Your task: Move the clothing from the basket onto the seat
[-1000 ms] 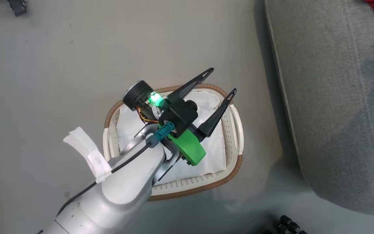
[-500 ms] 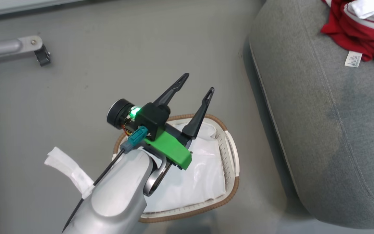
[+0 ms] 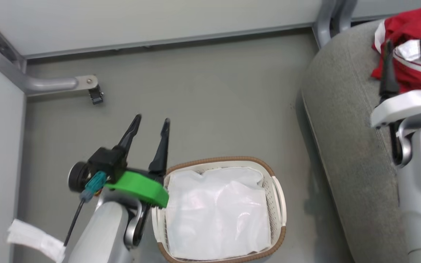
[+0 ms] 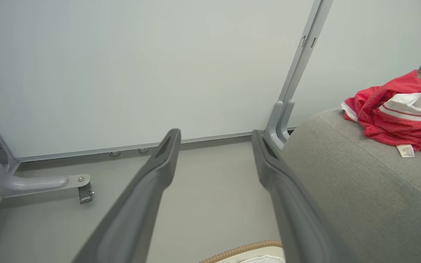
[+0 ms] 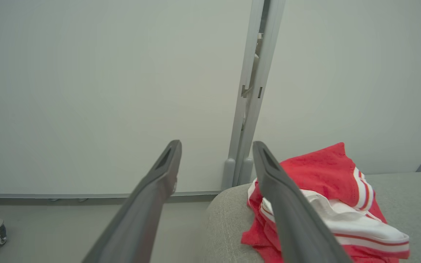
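Left gripper [image 3: 152,119], fingers apart and empty, hangs beside the basket [image 3: 214,160]. Right gripper [image 3: 405,42], also apart, is near the clothing [image 3: 400,25] heaped by the seat [image 3: 342,128] edge. A stray nudge could probably slide it off.

My fingers [image 4: 141,204] look like matt dark plastic. The basket [image 3: 278,199] is perforated white plastic with a shiny liner [image 3: 214,215]; the seat [image 3: 345,153] is coarse grey cloth.

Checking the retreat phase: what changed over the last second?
The left gripper pulled off the basket to its left side, over the floor, open and empty. The head camera moved too. Unchanged: basket holds only its liner; clothing lies on the seat.
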`<state>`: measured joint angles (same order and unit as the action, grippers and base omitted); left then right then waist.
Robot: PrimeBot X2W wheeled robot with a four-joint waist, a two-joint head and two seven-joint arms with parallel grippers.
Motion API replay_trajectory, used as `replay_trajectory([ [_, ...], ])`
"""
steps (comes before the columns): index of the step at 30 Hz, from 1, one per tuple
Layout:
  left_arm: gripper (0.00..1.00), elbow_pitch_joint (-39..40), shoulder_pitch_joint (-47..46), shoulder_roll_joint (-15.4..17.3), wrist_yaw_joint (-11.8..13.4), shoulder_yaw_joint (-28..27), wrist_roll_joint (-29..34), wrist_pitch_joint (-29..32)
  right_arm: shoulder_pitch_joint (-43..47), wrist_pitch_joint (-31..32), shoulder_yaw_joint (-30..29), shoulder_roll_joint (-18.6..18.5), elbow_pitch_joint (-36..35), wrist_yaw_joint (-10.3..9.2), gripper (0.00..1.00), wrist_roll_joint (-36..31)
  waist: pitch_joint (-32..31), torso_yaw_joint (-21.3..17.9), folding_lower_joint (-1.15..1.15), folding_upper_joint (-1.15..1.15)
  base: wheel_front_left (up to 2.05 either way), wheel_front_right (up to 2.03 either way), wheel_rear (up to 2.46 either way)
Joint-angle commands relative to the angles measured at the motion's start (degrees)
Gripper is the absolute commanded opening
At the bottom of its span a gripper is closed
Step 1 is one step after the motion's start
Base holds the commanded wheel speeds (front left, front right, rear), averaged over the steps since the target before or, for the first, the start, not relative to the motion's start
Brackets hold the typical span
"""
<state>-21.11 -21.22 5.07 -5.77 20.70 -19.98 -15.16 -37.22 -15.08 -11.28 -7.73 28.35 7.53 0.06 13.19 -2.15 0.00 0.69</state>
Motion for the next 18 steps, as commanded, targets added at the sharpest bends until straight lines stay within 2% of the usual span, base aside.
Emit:
replay_trajectory([
  [1,1.0,0.17,2.2,0.26,0.26,-1.28,0.79,0.03,2.37,-0.12,0.75,0.67,-0.51,-0.08,1.0,0.45,-3.47,2.82,0.0,-0.69,0.0,0.0,0.0],
  [7,1.0,1.33,9.09,-0.32,0.72,-7.75,1.74,0.03,9.44,-0.13,3.95,3.66,-3.06,-0.08,1.0,1.97,-6.61,3.73,0.0,-0.69,0.0,0.0,0.0],
  [12,1.0,2.24,14.12,-1.07,0.63,-12.84,2.14,0.02,15.38,-0.12,6.07,4.67,-6.26,-0.08,1.0,3.04,-8.49,3.59,0.0,-0.69,0.0,0.0,0.0],
  [18,1.0,3.23,18.06,-1.58,0.62,-16.28,4.53,0.02,21.55,-0.12,8.52,4.69,-8.99,-0.08,1.0,9.43,-9.59,3.04,0.0,-0.69,0.0,0.0,0.0],
])
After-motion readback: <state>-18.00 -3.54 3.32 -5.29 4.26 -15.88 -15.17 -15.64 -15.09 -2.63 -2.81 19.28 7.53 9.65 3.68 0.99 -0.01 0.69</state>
